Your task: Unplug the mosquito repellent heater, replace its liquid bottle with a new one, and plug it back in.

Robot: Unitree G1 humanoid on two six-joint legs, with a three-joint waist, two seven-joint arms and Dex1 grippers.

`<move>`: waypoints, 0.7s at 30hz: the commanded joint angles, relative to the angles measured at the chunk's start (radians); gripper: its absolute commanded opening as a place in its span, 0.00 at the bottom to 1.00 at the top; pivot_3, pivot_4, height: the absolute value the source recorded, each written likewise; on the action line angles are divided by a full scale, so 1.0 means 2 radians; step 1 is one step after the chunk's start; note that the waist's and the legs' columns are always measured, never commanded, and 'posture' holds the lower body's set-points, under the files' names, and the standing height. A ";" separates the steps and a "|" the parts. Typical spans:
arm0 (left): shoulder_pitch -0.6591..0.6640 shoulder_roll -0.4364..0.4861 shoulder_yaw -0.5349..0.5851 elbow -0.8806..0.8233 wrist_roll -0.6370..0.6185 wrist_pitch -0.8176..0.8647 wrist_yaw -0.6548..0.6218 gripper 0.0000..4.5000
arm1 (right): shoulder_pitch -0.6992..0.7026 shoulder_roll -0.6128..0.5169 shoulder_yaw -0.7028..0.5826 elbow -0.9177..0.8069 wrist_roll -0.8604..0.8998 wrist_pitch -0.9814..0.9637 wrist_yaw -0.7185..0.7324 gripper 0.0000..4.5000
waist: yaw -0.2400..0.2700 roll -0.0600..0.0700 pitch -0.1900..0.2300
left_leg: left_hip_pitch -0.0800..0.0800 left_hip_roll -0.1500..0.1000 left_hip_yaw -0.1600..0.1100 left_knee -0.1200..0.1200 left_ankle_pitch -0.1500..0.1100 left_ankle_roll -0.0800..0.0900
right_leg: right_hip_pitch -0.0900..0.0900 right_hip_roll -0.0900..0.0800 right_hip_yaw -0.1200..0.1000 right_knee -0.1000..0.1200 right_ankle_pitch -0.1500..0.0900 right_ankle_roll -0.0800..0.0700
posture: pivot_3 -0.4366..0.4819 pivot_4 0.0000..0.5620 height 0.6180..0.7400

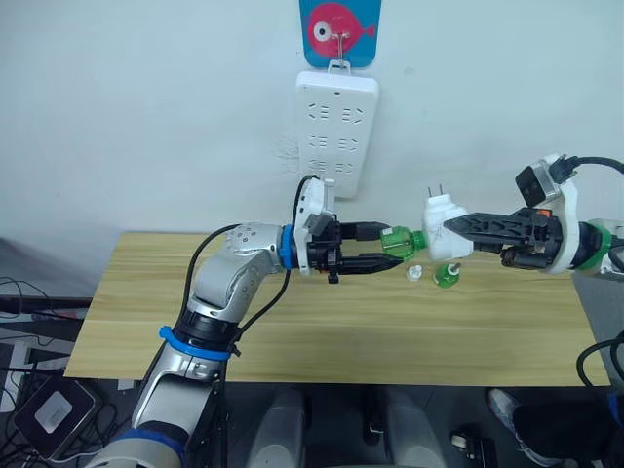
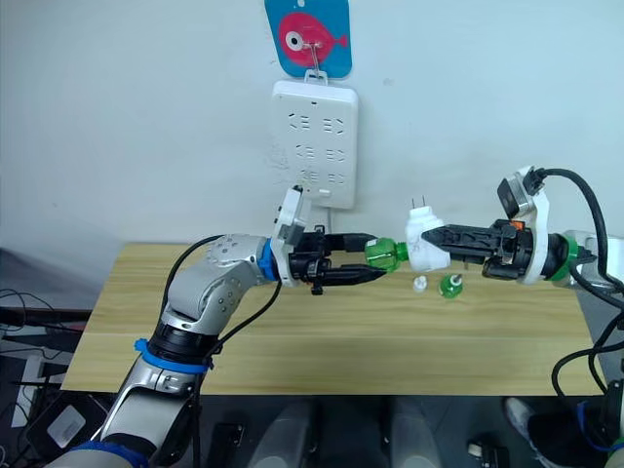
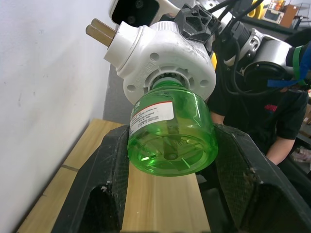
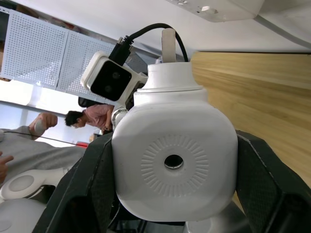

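My right gripper (image 1: 454, 234) is shut on the white mosquito repellent heater (image 1: 441, 214), held in the air over the table, right of its middle, with its plug prongs pointing up. A green see-through bottle (image 1: 398, 241) has its neck in the heater's base, and my left gripper (image 1: 386, 246) is shut on its body from the left. In the left wrist view the bottle (image 3: 172, 141) sits between my two fingers under the heater (image 3: 165, 58). A second green bottle (image 1: 447, 277) stands on the table below, beside a small loose white cap (image 1: 414, 273). I cannot tell which bottle is the new one.
The long white power strip (image 1: 336, 132) hangs on the wall under a blue fish hook, above and behind my grippers. The wooden table (image 1: 292, 322) stretches out below. A person in dark clothes (image 3: 272, 111) sits beyond the table's right end.
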 commanded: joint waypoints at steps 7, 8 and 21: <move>-0.004 -0.004 -0.017 -0.014 -0.002 0.004 -0.017 0.49 | -0.006 -0.014 0.040 -0.074 0.080 -0.046 -0.032 0.66 | 0.000 0.000 0.000 | 0.000 0.000 0.000 0.000 0.000 0.000 | 0.000 0.000 0.000 0.000 0.000 0.000 | 0.52 0.49 1.00; -0.005 -0.006 -0.015 -0.012 -0.002 0.003 -0.016 0.49 | -0.006 -0.015 0.044 -0.077 0.086 -0.050 -0.035 0.66 | 0.000 0.000 0.000 | 0.000 0.000 0.000 0.000 0.000 0.000 | 0.000 0.000 0.000 0.000 0.000 0.000 | 0.51 0.50 1.00; -0.005 -0.012 -0.007 0.014 0.017 -0.009 -0.009 0.49 | 0.034 -0.002 0.058 -0.104 0.090 -0.097 -0.082 1.00 | 0.000 0.000 0.000 | 0.000 0.000 0.000 0.000 0.000 0.000 | 0.000 0.000 0.000 0.000 0.000 0.000 | 0.52 0.51 1.00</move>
